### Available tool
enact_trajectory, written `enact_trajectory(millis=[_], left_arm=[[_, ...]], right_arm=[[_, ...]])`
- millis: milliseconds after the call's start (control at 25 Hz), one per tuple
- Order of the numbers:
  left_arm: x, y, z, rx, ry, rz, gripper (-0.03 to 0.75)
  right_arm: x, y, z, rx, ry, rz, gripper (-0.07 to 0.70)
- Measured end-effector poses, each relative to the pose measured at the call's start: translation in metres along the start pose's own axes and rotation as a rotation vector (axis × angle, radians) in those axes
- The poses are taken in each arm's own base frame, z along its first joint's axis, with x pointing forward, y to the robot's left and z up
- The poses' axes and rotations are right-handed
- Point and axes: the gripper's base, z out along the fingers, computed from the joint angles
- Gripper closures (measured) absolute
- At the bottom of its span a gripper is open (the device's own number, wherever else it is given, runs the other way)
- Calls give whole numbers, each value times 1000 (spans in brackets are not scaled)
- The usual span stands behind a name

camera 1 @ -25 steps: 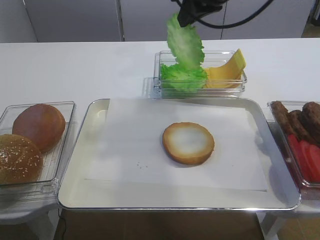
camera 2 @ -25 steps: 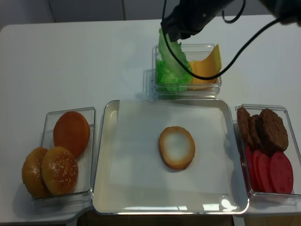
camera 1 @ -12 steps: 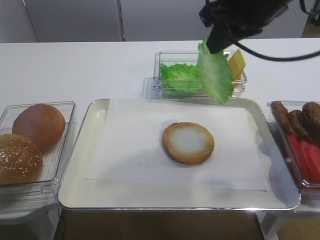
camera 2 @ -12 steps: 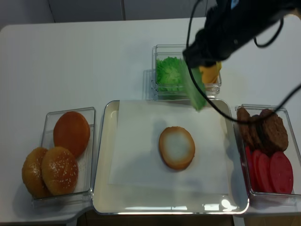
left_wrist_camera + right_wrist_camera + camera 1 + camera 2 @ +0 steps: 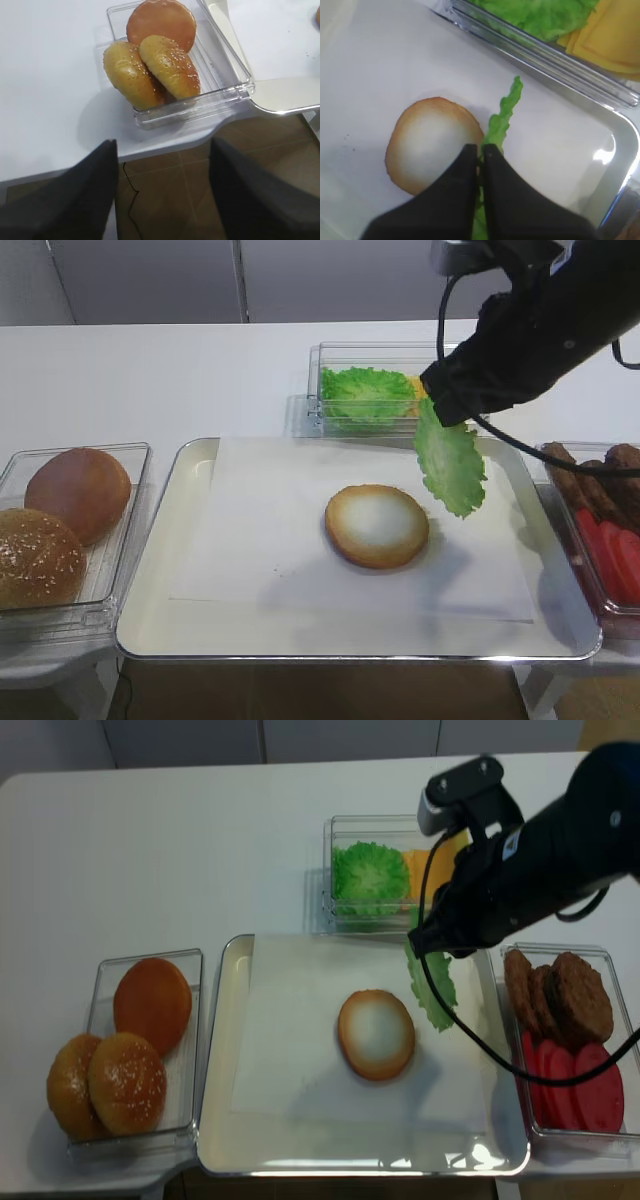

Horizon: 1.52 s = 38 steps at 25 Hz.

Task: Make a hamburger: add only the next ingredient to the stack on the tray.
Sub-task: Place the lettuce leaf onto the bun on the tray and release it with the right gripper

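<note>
Right tool (image 5: 480, 152) clamped tight, arm stretched downward; left tool's fingers (image 5: 75, 200) spread.

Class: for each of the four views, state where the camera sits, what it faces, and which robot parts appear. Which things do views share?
Exterior high: front, angled down at tray; right arm holding lettuce leaf.
Realsense: overhead; same arm.
Right wrist: down past shut fingers at bun half.
Left wrist: over whole buns; open fingers.
Shared: bun half, leaf.
</note>
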Motion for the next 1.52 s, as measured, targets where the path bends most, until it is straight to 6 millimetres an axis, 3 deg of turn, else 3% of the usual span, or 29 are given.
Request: enact_trajectory(millis=[200, 600, 1520], left_arm=[[0, 0, 0, 0, 0, 0, 288], [0, 0, 0, 0, 0, 0, 288], [0, 0, 0, 0, 0, 0, 288]], right_arm=[[11, -3, 11, 10, -3, -9, 605], [7, 2, 25, -85, -28, 47, 605], [9, 12, 28, -208, 15, 105, 605]])
